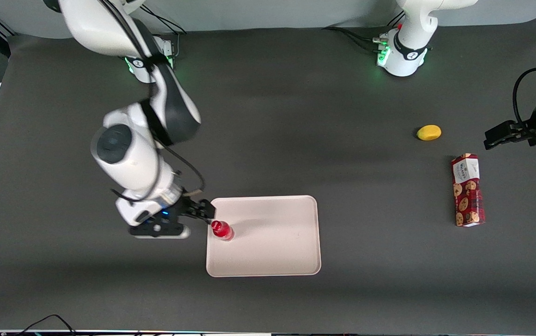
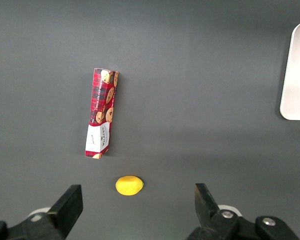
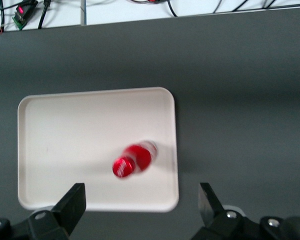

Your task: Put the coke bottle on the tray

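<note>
In the front view, the tray (image 1: 268,242) sits lowest in the frame, just below centre. The coke bottle (image 1: 222,230) stands upright on it, close to the tray's left rim, so I judge the placing essentially done. My gripper (image 1: 208,215) hangs just up and left of the bottle, over the tray's upper-left corner; the fingers (image 3: 70,206) are spread wide in the right wrist view with nothing between them, so it has let go.

From the wrist camera I look down on the red cap, and the bottle (image 3: 132,160) stands inside the tray (image 3: 50,140), near one rim.

It looks a small, light, rigid bottle with a smooth, probably slippery skin. Slim and upright, it should tip easily if brushed. If I had to retake it, I would pinch across the body below the neck.

Higher in the frame at the right lie a cookie box (image 1: 468,190) and, above it, a yellow lemon-like object (image 1: 429,132), both well apart from the tray.
</note>
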You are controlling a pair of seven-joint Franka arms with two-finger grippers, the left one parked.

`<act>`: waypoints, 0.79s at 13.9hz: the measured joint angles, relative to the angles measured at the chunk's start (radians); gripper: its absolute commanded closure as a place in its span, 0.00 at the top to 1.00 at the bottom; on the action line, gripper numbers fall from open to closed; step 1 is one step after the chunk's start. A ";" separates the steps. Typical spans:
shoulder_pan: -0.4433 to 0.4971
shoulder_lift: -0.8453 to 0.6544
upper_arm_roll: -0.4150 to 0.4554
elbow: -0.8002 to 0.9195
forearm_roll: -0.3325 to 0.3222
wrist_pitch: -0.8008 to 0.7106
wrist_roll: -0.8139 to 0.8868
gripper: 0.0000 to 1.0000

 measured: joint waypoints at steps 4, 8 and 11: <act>-0.151 -0.243 0.009 -0.060 -0.045 -0.210 -0.112 1.00; -0.376 -0.380 0.139 -0.150 -0.190 -0.252 -0.150 1.00; -0.437 -0.398 0.152 -0.174 -0.190 -0.260 -0.160 1.00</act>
